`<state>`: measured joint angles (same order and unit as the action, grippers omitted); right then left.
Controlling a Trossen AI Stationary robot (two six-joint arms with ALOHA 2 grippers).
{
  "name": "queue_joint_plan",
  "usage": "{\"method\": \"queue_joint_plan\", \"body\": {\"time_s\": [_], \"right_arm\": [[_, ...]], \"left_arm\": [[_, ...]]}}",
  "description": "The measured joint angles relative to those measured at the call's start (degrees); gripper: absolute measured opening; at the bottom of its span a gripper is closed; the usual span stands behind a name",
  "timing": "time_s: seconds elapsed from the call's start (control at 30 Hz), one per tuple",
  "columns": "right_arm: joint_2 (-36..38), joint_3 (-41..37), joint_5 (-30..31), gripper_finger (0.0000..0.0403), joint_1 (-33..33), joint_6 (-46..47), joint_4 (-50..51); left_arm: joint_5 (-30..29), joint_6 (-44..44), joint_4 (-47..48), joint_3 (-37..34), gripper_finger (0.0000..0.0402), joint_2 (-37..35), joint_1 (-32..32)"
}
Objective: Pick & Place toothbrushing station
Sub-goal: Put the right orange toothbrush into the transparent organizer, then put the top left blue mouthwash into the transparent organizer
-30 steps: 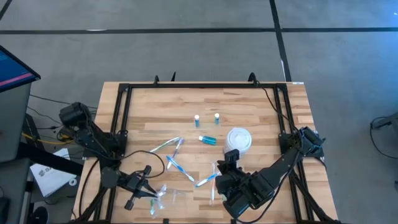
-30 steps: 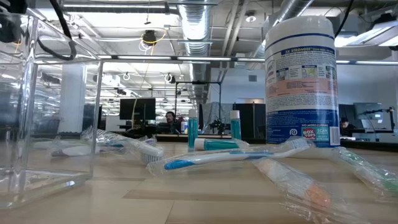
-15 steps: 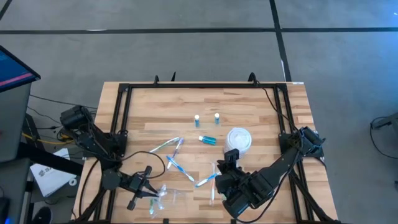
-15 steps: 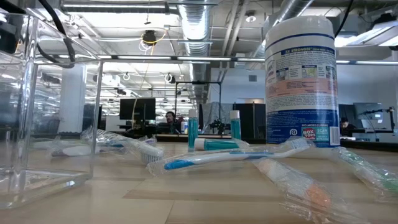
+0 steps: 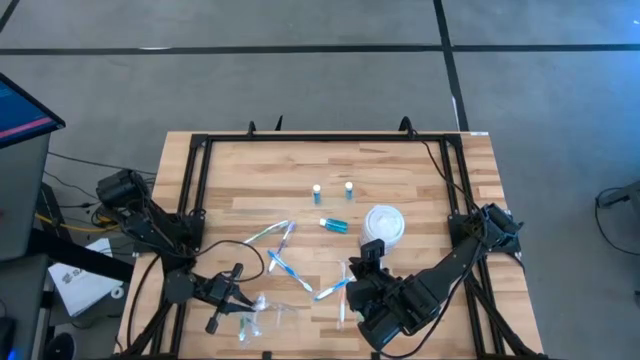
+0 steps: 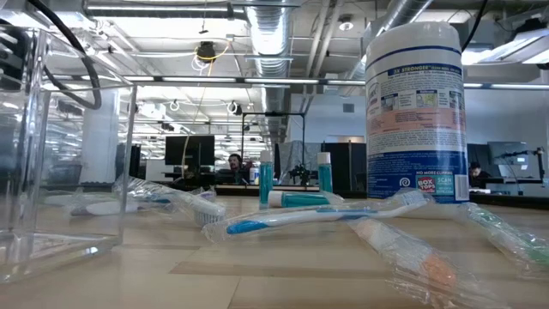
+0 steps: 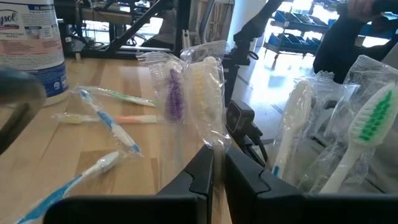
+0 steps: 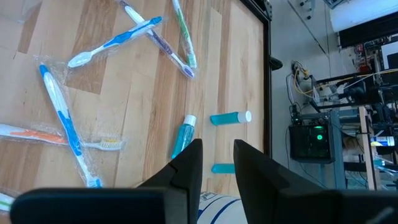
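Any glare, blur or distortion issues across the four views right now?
Low view: bright ceiling lights behind, the clear container warps the room seen through it, nearest wrapped toothbrush soft. Left wrist view: window glare at one side, wipes canister slightly blurred. High view: even light, items small. Right wrist view: sharp, with its own fingers blurred.

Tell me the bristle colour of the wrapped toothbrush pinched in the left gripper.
Cream, on the wrapped toothbrush above the left gripper; the left wrist view shows it best.

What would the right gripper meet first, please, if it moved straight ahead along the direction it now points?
Judging by the right wrist view, the right gripper points across the table toward the small blue bottle lying on its side, so it would probably meet that first; depth is hard to judge.
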<state>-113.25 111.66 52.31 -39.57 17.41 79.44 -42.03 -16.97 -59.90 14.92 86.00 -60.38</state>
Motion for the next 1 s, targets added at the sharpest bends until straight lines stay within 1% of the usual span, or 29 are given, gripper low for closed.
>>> {"method": "queue_joint_plan", "body": {"time_s": [0.13, 0.27, 0.57, 0.73, 0.83, 1.0], "right_arm": [[0.0, 0.0, 0.0, 0.0082, 0.0, 0.0, 0.0], [0.0, 0.0, 0.0, 0.0082, 0.0, 0.0, 0.0], [0.0, 0.0, 0.0, 0.0082, 0.0, 0.2, -0.2], [0.0, 0.0, 0.0, 0.0082, 0.0, 0.2, -0.2], [0.0, 0.0, 0.0, 0.0082, 0.0, 0.2, -0.2], [0.0, 0.0, 0.0, 0.0082, 0.0, 0.2, -0.2]], "left_arm": [[0.0, 0.0, 0.0, 0.0, 0.0021, 0.0, 0.0], [0.1, 0.0, 0.2, -0.1, 0.0036, 0.0, 0.0], [0.1, 0.5, 0.1, -0.1, 0.009, 0.0, 0.0], [0.2, 1.3, 0.0, -0.1, 0.0119, -1.9, 0.0], [0.3, 2.0, -0.1, -0.1, 0.0131, -3.1, 0.0], [0.6, 2.0, -0.1, -0.1, 0.0141, -3.2, 0.0]]}}
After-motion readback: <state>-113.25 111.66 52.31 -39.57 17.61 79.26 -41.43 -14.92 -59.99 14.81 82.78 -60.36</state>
